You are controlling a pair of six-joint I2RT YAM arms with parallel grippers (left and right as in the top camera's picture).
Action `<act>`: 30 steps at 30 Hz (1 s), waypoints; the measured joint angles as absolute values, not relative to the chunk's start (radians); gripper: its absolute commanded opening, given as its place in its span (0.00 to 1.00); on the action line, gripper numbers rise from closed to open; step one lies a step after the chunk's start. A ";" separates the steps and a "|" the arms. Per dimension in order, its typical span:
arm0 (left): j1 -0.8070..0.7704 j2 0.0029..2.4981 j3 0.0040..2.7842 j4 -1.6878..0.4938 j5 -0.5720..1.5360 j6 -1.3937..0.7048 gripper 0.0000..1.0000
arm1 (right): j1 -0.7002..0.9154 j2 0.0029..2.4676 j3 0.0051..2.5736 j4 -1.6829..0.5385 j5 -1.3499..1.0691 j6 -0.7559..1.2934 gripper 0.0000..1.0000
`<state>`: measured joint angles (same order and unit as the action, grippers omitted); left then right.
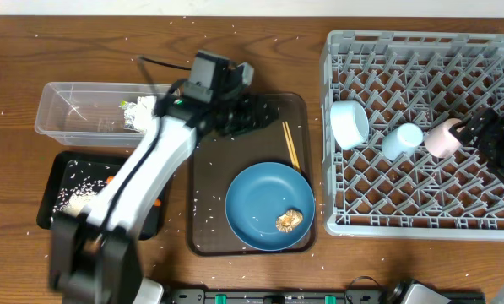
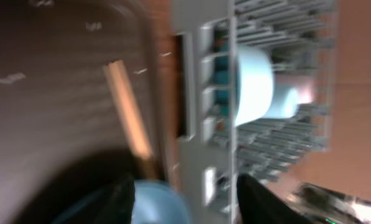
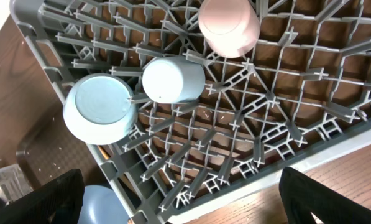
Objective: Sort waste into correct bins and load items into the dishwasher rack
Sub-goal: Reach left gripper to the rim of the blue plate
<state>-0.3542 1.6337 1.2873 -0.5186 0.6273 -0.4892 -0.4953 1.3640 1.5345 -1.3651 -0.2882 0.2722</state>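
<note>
Grey plastic lattice rack (image 1: 420, 225), 3 o'clock, holds white bowl (image 1: 349, 123), light blue cup (image 1: 402, 140), pink cup (image 1: 442, 137); you have left, 6 o'clock, large blue plate (image 1: 253, 198) bearing small brown food lump (image 1: 289, 221), wooden chopsticks (image 1: 291, 145) beside; left gripper (image 2: 188, 193) half open, right gripper (image 3: 182, 190) gapes wide, both empty.

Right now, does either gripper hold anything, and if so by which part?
Nothing is held. The left gripper is open above the brown tray; the right gripper is open over the dishwasher rack.
</note>
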 measured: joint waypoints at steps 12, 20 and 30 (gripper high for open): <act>-0.376 1.305 1.290 -0.976 0.361 -0.258 0.85 | -0.479 1.364 1.536 -1.372 -0.287 0.266 0.94; -0.458 1.338 1.206 -1.095 0.258 -0.255 0.79 | -0.446 1.364 1.536 -1.372 -0.287 0.258 0.94; -0.519 1.369 1.033 -0.945 0.223 -0.265 0.71 | -0.412 1.364 1.536 -1.379 -0.297 0.163 0.93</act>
